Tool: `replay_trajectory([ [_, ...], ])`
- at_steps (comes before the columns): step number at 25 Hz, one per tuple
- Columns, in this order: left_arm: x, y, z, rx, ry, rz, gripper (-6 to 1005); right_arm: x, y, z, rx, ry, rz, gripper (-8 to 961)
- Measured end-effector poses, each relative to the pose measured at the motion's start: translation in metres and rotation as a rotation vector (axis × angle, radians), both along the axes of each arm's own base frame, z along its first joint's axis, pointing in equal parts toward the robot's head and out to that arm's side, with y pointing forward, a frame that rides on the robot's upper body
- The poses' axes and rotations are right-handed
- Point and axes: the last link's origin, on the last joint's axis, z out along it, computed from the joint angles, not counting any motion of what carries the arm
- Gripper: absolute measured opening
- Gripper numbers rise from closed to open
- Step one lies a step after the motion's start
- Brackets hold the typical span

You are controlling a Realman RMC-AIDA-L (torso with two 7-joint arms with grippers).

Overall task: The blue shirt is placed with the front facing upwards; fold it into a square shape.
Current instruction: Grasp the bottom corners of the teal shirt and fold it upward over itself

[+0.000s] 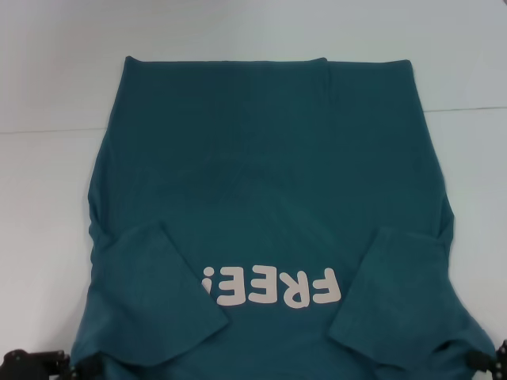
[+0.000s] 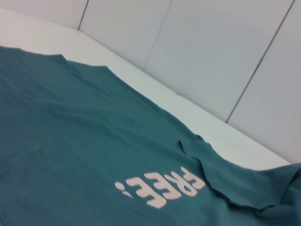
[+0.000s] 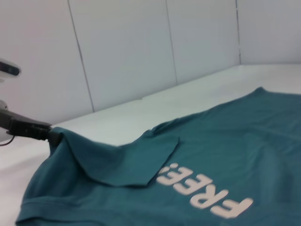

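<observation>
The blue shirt (image 1: 269, 182) lay spread front-up on the white table (image 1: 47, 95), its "FREE" lettering (image 1: 271, 286) reading upside down from the robot's side, the hem at the far end and the shoulders nearest the two claws. Both short sleeves were folded inward over the chest, one on each side of the lettering. It looked like light, limp cotton that would sag and drag rather than hold a shape, so it probably wanted lifting at two points at once, and pinching through a doubled edge such as a shoulder seam would likely keep the layers from sliding apart. The left gripper (image 1: 79, 366) sat low at the near left shoulder corner, its dark fingers touching the cloth; in the right wrist view it (image 3: 44, 133) appeared to be pinching the shoulder edge, which rose to a small peak at the fingertips, so I judged it clamped on the fabric. The right gripper (image 1: 485, 358) sat at the opposite near corner, against the cloth, and had closed on it. Both arms were low and wide apart, flanking the shirt.
</observation>
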Motion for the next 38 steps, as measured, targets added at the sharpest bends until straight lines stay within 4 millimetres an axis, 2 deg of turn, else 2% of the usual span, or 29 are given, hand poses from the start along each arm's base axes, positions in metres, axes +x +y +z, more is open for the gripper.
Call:
replay_trajectory([
  [15,0.006,0.032,-0.003,0.111,-0.029,0.029,50,-0.004,0.027,0.009,0.120,0.022,-0.017,48],
  [22,0.009,0.039,-0.006,0.111,-0.025,0.021,50,-0.003,0.031,0.009,0.136,0.021,-0.028,47],
  [31,0.009,0.048,-0.001,0.171,-0.021,0.016,51,-0.005,0.038,0.011,0.166,0.039,-0.025,48],
  [38,0.010,0.062,0.006,0.275,-0.036,0.039,51,-0.009,0.057,0.009,0.212,0.048,-0.040,49],
])
